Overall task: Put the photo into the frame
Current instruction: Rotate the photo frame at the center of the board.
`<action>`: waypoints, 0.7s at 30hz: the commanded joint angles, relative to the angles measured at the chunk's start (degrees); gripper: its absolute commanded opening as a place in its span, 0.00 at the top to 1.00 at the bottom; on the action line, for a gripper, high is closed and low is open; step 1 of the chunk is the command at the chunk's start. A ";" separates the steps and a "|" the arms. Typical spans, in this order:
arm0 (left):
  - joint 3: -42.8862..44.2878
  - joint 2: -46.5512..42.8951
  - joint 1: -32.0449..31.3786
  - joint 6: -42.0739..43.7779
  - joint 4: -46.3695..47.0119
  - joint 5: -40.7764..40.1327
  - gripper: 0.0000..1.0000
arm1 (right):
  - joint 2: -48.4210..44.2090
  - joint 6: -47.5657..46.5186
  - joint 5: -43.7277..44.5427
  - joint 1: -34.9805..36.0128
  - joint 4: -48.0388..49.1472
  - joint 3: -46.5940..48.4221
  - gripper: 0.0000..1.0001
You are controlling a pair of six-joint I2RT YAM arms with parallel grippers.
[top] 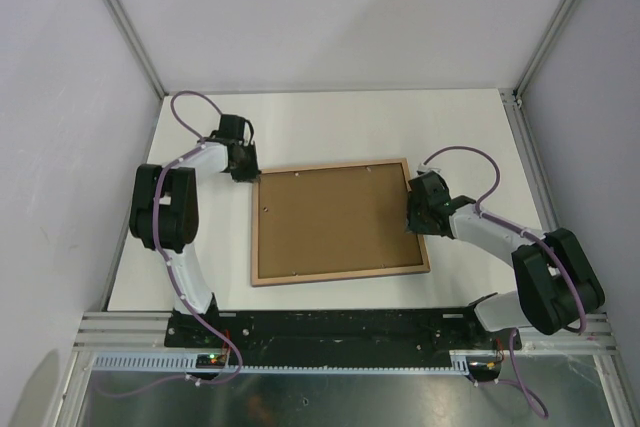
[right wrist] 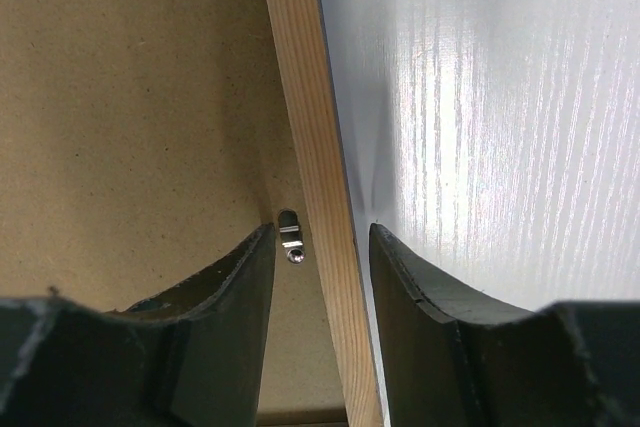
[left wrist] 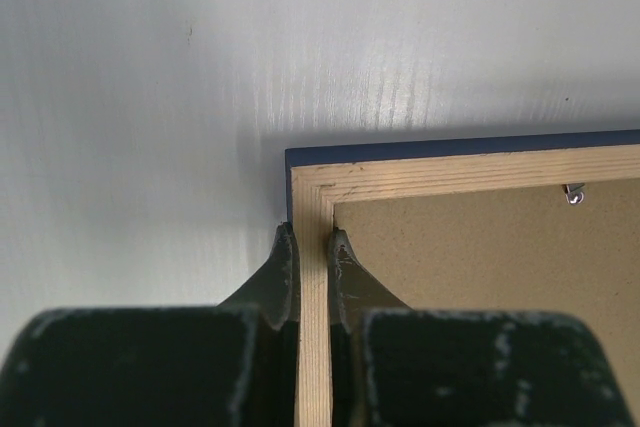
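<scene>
Left claw (left wrist: 312, 240) pinches the far-left corner of the face-down frame (left wrist: 450, 172); right claw (right wrist: 321, 232) straddles its right rail, half-wide, gaps either side.

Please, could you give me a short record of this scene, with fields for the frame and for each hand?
frame: flat on the table, wooden back up
backing board: inside the frame
left hand: shut on the frame's left rail, near the far corner
right hand: open, astride the right rail
photo: not visible
</scene>
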 commanded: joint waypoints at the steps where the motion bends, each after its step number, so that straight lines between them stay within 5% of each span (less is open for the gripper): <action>1: 3.38 0.10 0.45 -0.23 1.73 -2.69 1.00 | -0.88 0.20 1.40 0.17 -1.74 -0.76 0.54; 6: 3.71 0.17 0.42 -0.25 1.56 -2.95 1.00 | -0.34 0.42 1.06 0.12 -1.36 -0.88 0.60; 15: 3.77 0.45 0.55 -0.82 1.62 -2.17 1.00 | 0.17 0.79 -0.81 -0.58 -0.48 -0.81 0.91; 21: 3.78 0.58 0.54 -1.10 1.58 -1.19 1.00 | 0.25 0.93 -1.79 -1.54 -0.02 -0.83 1.00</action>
